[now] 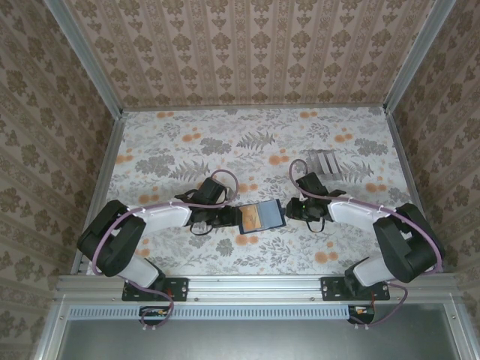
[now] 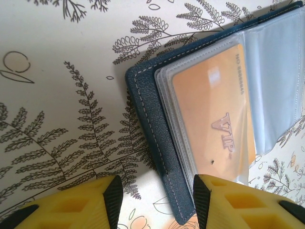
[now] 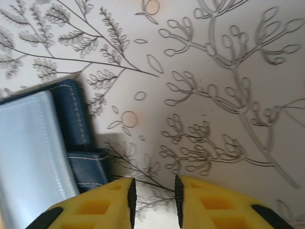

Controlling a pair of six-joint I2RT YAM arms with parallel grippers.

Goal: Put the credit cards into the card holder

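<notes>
The card holder (image 1: 261, 216) lies open on the floral table between my two grippers. In the left wrist view its navy cover (image 2: 147, 109) frames clear sleeves, and an orange card (image 2: 214, 109) embossed "VIP" sits in the top sleeve. My left gripper (image 2: 157, 195) is open, and the holder's stitched edge lies between its fingers, nearer the right one. My right gripper (image 3: 154, 191) is open by a narrow gap with only tabletop between the pads. It sits just right of the holder's other navy edge (image 3: 76, 124). Pale grey striped cards (image 1: 324, 162) lie behind the right gripper (image 1: 289, 210).
Patterned walls close the table on three sides, with metal rails (image 1: 112, 161) along the left and right edges. Bare floral tabletop (image 1: 225, 142) stretches behind the left gripper. The left gripper (image 1: 232, 219) sits at the holder's left end.
</notes>
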